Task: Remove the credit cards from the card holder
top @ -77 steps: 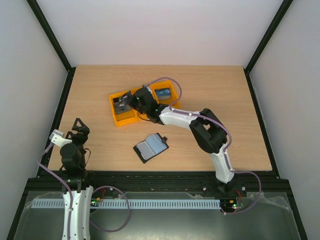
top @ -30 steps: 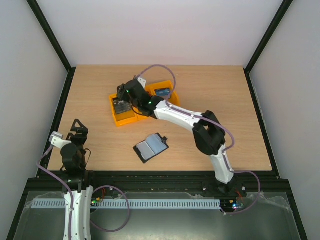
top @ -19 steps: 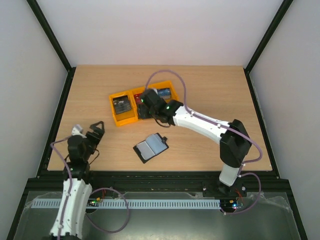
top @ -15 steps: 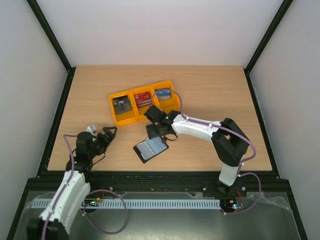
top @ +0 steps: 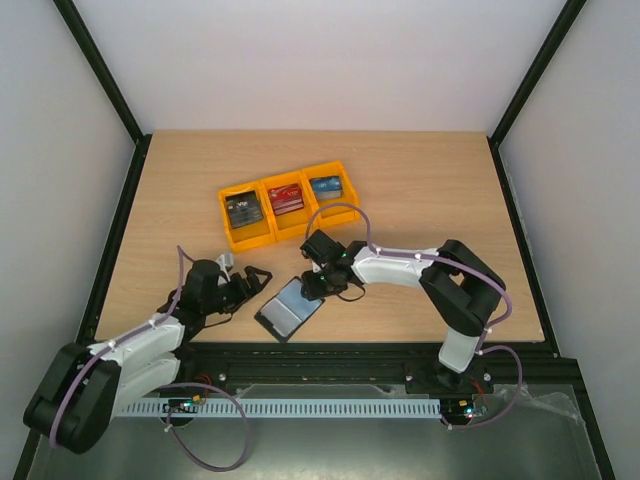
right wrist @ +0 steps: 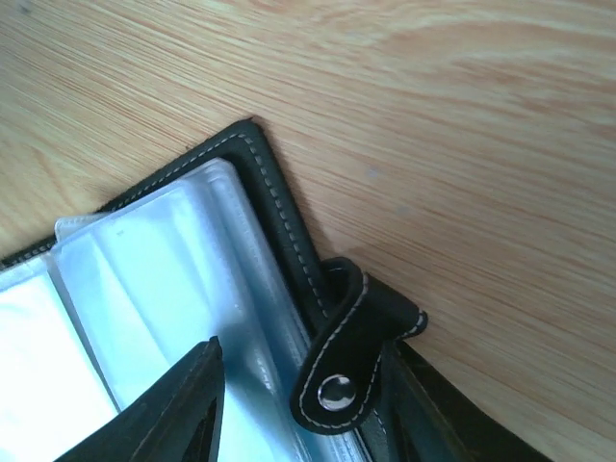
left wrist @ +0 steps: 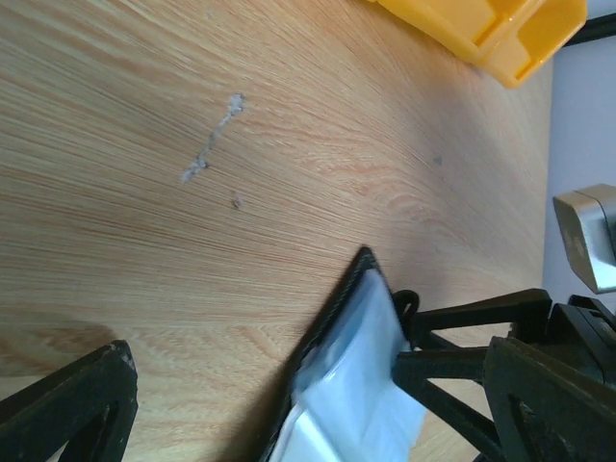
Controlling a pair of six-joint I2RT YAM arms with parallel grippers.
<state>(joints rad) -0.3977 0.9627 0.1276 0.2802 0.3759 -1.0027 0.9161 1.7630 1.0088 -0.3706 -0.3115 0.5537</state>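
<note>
Yellow bins [top: 236,243] sit left of the table's [top: 420,180] centre, holding the grey card [top: 243,211], red card [top: 287,198] and blue card [top: 325,185]. The holder [top: 288,308] lies open by the near edge. The right gripper [right wrist: 308,404], half-open, straddles its snap tab [right wrist: 356,358]. The left gripper [top: 258,287] gapes wide and empty just beside the holder's left side.

Robotics lab cell: wooden tabletop [top: 420,180], white enclosure panels [top: 320,60], black frame struts [top: 103,75] 11 and 1 o'clock, arm-mount rail [top: 330,352] 6 o'clock.
</note>
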